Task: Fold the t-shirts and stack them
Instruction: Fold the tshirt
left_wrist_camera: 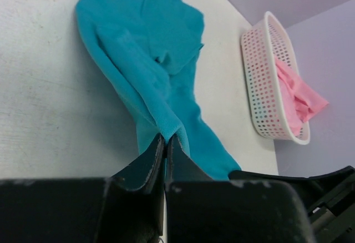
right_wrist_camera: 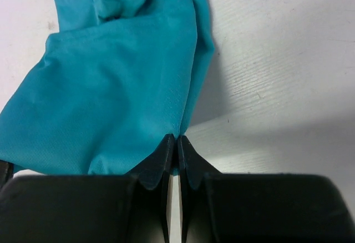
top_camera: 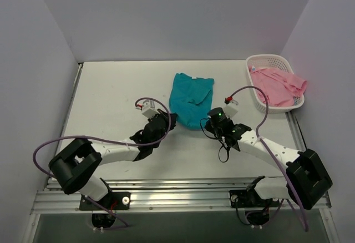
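A teal t-shirt [top_camera: 190, 99] lies crumpled in the middle of the white table [top_camera: 111, 93], its near end lifted between both arms. My left gripper [top_camera: 170, 121] is shut on the shirt's near left edge; in the left wrist view the teal cloth [left_wrist_camera: 150, 60] runs into the pinched gripper [left_wrist_camera: 166, 137]. My right gripper [top_camera: 209, 122] is shut on the near right edge, where the cloth [right_wrist_camera: 111, 87] ends in the closed gripper [right_wrist_camera: 177, 138]. A light pink t-shirt [top_camera: 277, 85] lies bunched in the white basket [top_camera: 267, 60] at the far right.
The basket [left_wrist_camera: 260, 82] with the pink shirt [left_wrist_camera: 297, 96] stands against the right wall. Grey walls close off the table on the left, back and right. Cables loop over both arms. Bare table [right_wrist_camera: 277, 60] shows to the right of the right gripper.
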